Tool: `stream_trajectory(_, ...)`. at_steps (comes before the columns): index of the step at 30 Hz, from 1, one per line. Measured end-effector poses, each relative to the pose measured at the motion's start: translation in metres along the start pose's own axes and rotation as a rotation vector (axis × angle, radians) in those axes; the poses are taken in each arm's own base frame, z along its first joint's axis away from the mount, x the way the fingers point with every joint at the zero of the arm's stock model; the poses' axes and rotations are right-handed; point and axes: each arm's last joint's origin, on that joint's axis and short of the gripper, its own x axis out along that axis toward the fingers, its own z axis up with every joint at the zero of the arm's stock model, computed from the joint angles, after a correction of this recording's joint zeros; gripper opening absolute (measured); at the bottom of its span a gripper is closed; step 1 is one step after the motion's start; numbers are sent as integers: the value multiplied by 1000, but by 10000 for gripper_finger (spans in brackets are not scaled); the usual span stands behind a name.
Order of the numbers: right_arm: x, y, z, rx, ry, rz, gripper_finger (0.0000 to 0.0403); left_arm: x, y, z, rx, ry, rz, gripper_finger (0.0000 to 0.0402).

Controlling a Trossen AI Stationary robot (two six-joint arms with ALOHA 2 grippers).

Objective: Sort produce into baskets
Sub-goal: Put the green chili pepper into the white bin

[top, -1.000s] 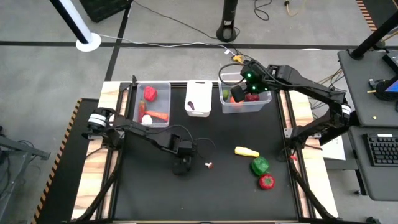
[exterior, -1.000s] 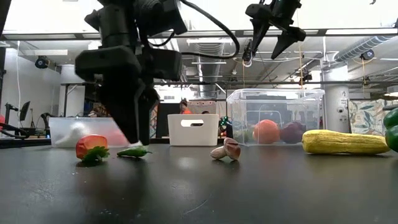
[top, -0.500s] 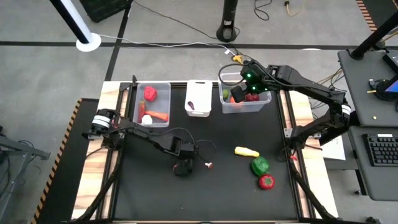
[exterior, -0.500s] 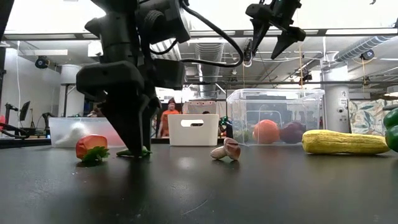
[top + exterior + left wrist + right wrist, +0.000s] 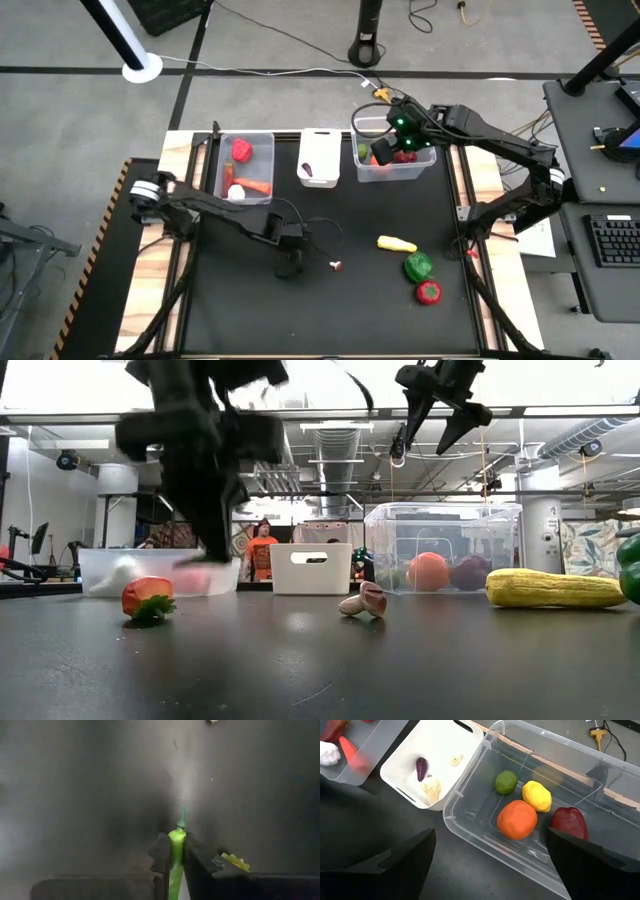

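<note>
While the left gripper (image 5: 176, 857) pinches a thin green chili (image 5: 176, 851) between its fingertips, the pod's stem end sticks out ahead of them and only a narrow strip is clamped. The likely fault from here is the chili twisting or sliding out during the carry, because the hold falls on a slim, smooth body. It could then drop on the table (image 5: 240, 310) short of the left tub (image 5: 222, 170).

Seen from above, the left arm reaches from 9 o'clock to table centre, wrist bent down, gripper (image 5: 290, 262) just off the surface; a strawberry (image 5: 147, 598) sits beside it and a garlic piece (image 5: 336, 266) at its 3 o'clock.

The right arm extends from 3 o'clock toward 1 o'clock, its gripper (image 5: 440, 408) spread and empty, high over the right tub (image 5: 485, 817), which holds a lime (image 5: 505, 782), lemon (image 5: 537, 796), orange (image 5: 517, 819) and dark red fruit (image 5: 568, 822). Three pieces remain at 4 o'clock.
</note>
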Motion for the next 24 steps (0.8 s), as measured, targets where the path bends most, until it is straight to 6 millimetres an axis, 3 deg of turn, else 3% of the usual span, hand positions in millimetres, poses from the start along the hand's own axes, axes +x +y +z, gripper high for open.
stream_trajectory(6, -1, 0, 0, 4, 1, 5, 366, -60, 14, -1, -72, -177, 40, 27)
stream_trajectory(16, -2, 4, -2, -2, -1, 15, 366, -156, 57, -12, -236, -590, 16, 16)
stream_trajectory(21, -9, 10, -7, -27, -16, 38, 366, -180, 73, -31, -282, -783, 19, 16)
stream_trajectory(24, -17, 17, -11, -58, -43, 78, 366, -180, 81, -46, -353, -825, 31, 16)
